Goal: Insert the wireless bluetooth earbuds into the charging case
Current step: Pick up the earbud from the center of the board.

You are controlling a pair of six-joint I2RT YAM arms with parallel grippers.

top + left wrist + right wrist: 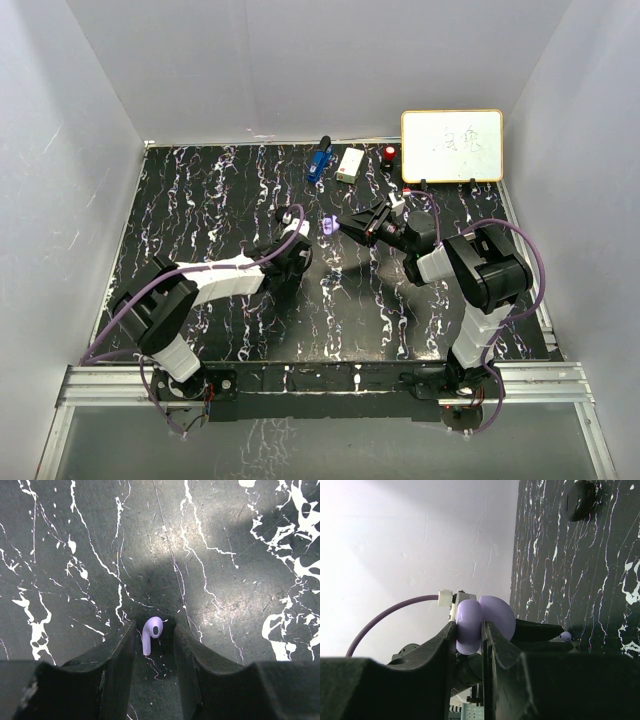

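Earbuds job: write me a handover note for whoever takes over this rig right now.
Left gripper: open and down at the table. Its fingers stand on either side of a lilac earbud, which lies on the surface ungripped.
Right gripper: shut on the lilac case, held up off the table; the case looks open.
A round black case lies on the table farther off.
Done: the lilac case is in hand. Whether an earbud already sits in it cannot be seen.
Left: close on the lilac earbud, lift it and seat it in the lilac case. No black earbuds are in view.
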